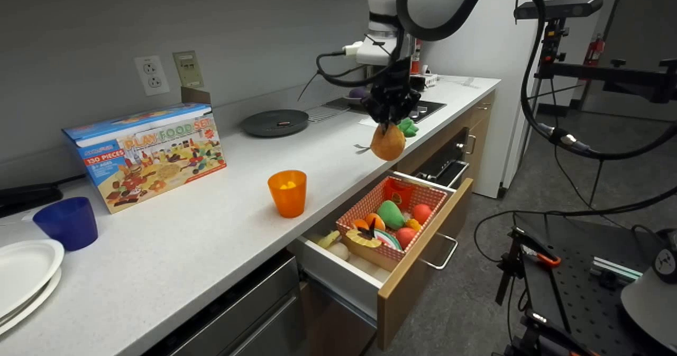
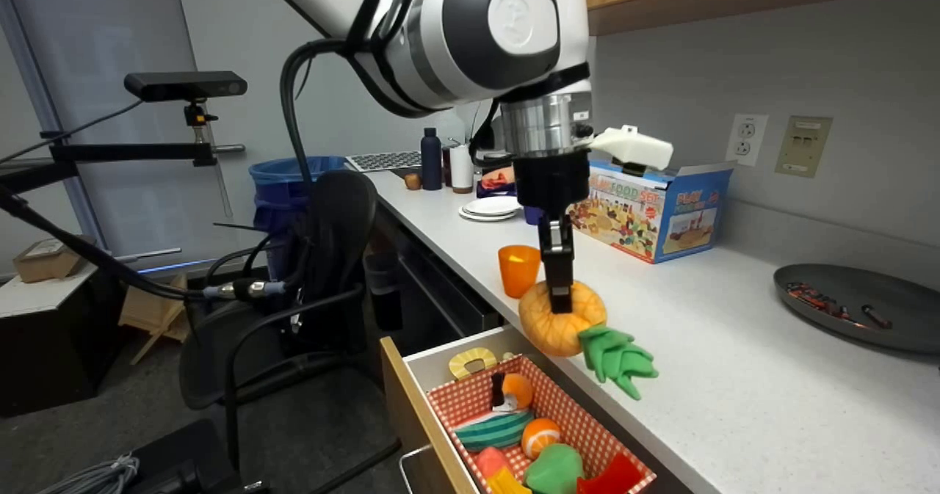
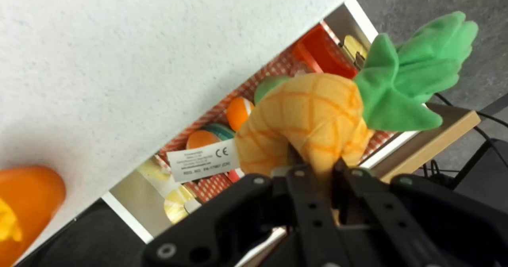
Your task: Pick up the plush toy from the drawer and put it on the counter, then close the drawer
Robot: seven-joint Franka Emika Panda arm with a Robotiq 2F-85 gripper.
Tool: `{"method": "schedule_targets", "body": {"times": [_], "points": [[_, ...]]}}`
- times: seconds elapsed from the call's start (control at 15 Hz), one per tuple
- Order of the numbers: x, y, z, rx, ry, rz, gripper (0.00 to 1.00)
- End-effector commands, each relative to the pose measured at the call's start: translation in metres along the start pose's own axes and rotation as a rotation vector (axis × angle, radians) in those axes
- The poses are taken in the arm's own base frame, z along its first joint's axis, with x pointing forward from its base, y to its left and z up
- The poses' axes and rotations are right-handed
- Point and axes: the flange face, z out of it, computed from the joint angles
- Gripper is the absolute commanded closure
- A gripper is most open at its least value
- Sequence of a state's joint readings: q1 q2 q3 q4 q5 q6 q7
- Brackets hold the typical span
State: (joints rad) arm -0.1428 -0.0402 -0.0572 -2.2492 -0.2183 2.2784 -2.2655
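Observation:
The plush toy is a soft orange-yellow pineapple with green leaves. It shows in both exterior views (image 1: 389,145) (image 2: 543,329) and in the wrist view (image 3: 313,112). My gripper (image 1: 389,125) (image 2: 560,309) (image 3: 317,169) points down and is shut on the toy's body, pinching a fold of it. The toy hangs in the air by the counter's front edge; in the wrist view it appears over the drawer. The drawer (image 1: 407,292) (image 2: 418,398) (image 3: 436,148) is pulled open. The counter (image 1: 227,250) (image 2: 698,318) (image 3: 119,60) lies beside it.
A red-checked basket (image 1: 436,192) with several toy foods lies in the drawer. An orange cup (image 1: 288,194) stands near the counter edge. A play food box (image 1: 153,155), a dark pan (image 1: 275,123), a blue cup (image 1: 69,224) and white plates (image 1: 31,261) are also on the counter.

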Motion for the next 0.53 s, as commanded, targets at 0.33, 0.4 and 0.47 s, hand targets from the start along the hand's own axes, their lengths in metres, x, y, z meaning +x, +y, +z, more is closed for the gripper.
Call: {"method": "schedule_targets", "body": {"times": [0.33,0.4,0.47], "points": [[-0.075,0.025,0.012,-0.136,-0.215,0.077,0.96],[-0.08,0.03,0.025,-0.147,-0.21,0.08,0.96],[-0.083,0.035,0.035,-0.154,-0.204,0.082,0.96]]}}
